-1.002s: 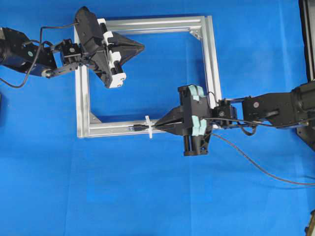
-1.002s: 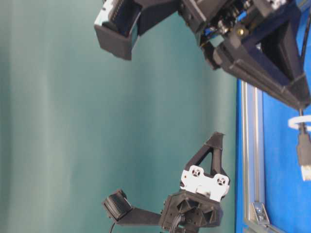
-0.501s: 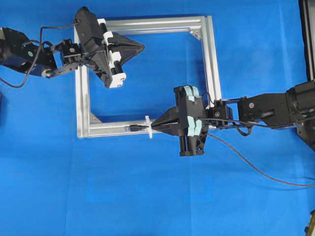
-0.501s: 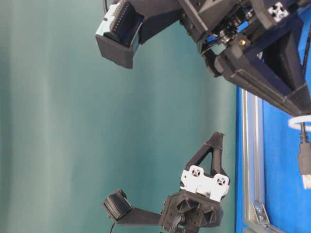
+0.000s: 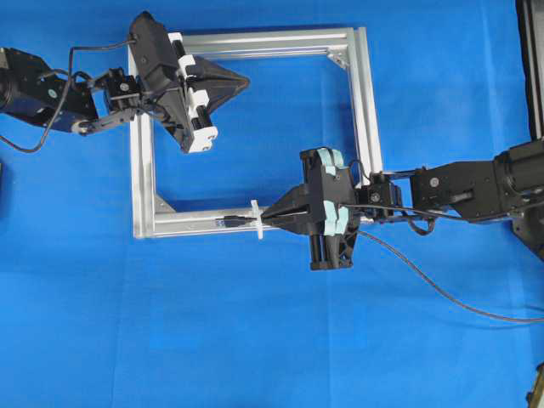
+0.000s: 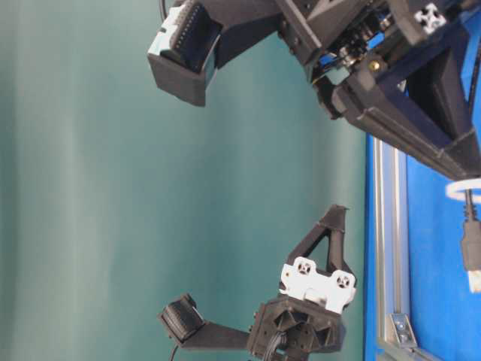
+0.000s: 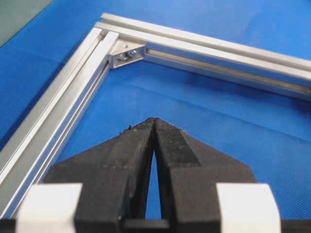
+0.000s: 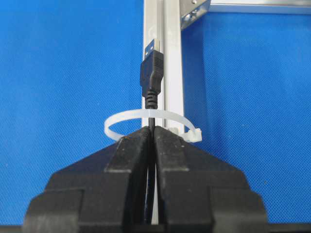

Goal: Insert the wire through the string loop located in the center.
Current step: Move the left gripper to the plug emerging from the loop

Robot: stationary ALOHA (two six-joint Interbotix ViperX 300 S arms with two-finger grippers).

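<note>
Our right hand point(image 8: 151, 133) pinches the wire point(image 8: 151, 77) just behind its plug, already poked through the string loop point(image 8: 151, 121); our left hand point(image 7: 154, 124) waits closed and empty.

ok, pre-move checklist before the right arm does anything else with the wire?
1. Right claw shut on the wire: ok.
2. Plug end past the string loop: ok, the plug sits beyond it in the right wrist view.
3. Loop upright on the frame bar, not crushed: ok.
4. Wire trailing behind the right arm free of snags: cannot tell.
5. Left claw shut, empty, away from the loop: ok.
</note>
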